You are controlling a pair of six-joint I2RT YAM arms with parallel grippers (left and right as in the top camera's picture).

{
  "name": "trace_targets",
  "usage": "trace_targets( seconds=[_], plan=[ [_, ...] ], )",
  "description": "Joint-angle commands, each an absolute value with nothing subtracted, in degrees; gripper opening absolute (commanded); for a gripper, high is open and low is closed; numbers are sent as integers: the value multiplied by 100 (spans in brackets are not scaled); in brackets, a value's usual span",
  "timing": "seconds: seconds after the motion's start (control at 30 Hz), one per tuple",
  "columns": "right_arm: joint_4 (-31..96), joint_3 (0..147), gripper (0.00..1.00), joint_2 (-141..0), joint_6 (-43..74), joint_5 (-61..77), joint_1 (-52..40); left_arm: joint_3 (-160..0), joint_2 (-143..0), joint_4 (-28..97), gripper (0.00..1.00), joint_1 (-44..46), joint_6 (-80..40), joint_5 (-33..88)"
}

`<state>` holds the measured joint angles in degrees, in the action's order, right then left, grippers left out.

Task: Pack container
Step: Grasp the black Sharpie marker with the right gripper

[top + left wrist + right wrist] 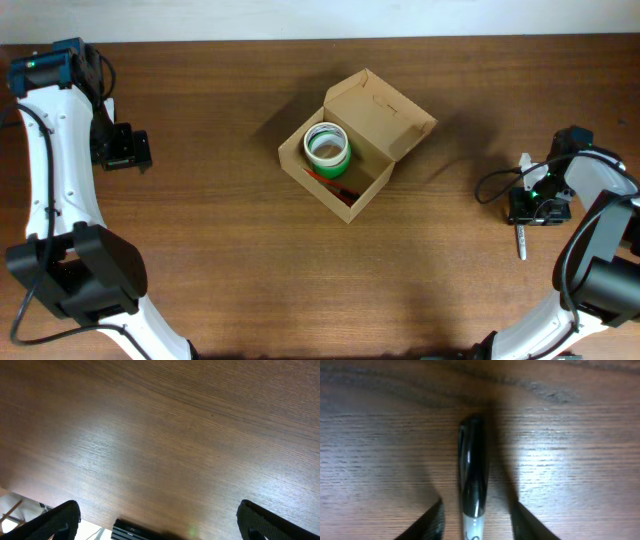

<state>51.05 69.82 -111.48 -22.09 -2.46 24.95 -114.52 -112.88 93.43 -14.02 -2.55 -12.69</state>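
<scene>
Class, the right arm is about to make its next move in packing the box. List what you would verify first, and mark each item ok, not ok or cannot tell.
1. Lid of the tan-brown cardboard box is open: ok.
2. There is free space inside beside the green tape roll: ok.
3. The black-capped marker lies between the fingers of the right gripper: ok.
4. The fingers touch the marker: not ok; a gap shows on both sides.
5. The marker is lifted off the wooden table: not ok; it lies flat.
6. The left gripper is open and far from the box: ok.
</scene>
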Motion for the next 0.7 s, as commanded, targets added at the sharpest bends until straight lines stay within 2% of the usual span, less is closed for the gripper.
trace_targets(
  seconds=[0.0, 0.07, 0.13, 0.3, 0.4, 0.67],
  plan=[
    [5004, 6740, 25, -11312, -2051, -217, 2510, -11426, -11264, 9345, 100, -1441, -167, -1313],
    [5004, 6740, 12, -11312, -1977, -224, 2510, -11426, -11264, 9345, 100, -1441, -167, -1313],
    [4967, 6740, 4, -11312, -1813, -220, 2510, -11426, -11264, 9345, 100, -1441, -167, -1313],
    [4904, 6831, 4, -11308, -1509, -154, 2508, -11426, -11264, 9345, 100, -1441, -167, -1313],
    [5013, 7081, 4, -11257, -1514, 381, 2508, -11424, -11264, 9345, 100, -1441, -167, -1313],
    [6193, 8934, 4, -10766, -1433, 1435, 2141, -11426, -11264, 9345, 100, -1441, -167, -1313]
  ],
)
